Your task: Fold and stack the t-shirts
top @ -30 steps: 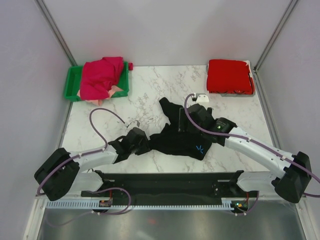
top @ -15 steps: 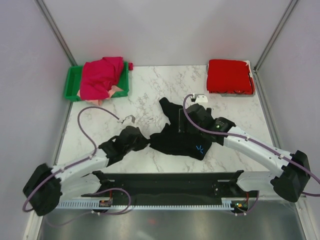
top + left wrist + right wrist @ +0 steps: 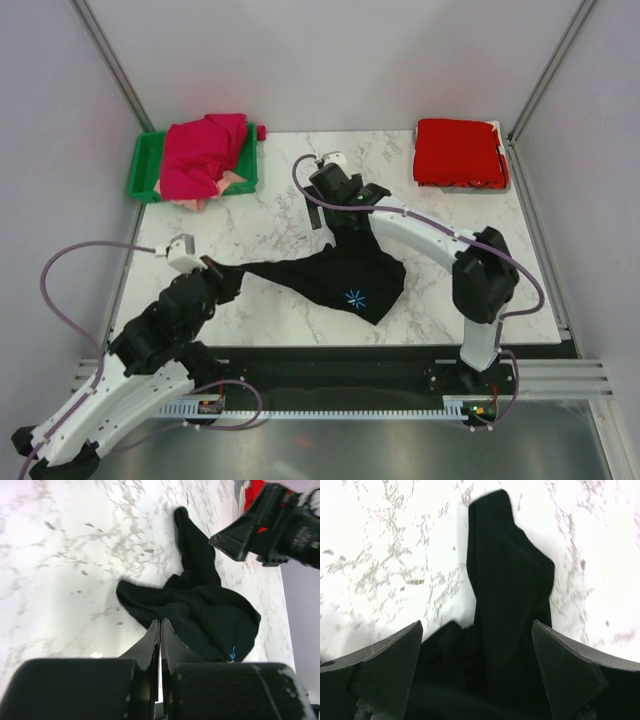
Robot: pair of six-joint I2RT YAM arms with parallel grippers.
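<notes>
A black t-shirt [image 3: 335, 278] with a light-blue starburst logo [image 3: 353, 297] lies crumpled mid-table, drawn out to a point on its left. My left gripper [image 3: 232, 272] is shut on that left corner; in the left wrist view its fingertips [image 3: 161, 622] meet over black cloth [image 3: 200, 610]. My right gripper [image 3: 345, 218] hangs open over the shirt's far end, and its fingers straddle a narrow tongue of the black t-shirt [image 3: 510, 590] without touching it. A folded red t-shirt [image 3: 458, 152] sits at the back right. A magenta t-shirt [image 3: 205, 152] lies over a peach one [image 3: 232, 178].
The green bin [image 3: 146, 165] holding the magenta and peach shirts stands at the back left corner. Grey walls and metal posts close in the marble table [image 3: 260, 215] on three sides. The left arm's purple cable [image 3: 90, 250] loops out over the left edge.
My left gripper closed on the black shirt's corner and pulled back left, stretching the shirt out. The right arm swung from over the shirt's middle to its far end, staying open.
</notes>
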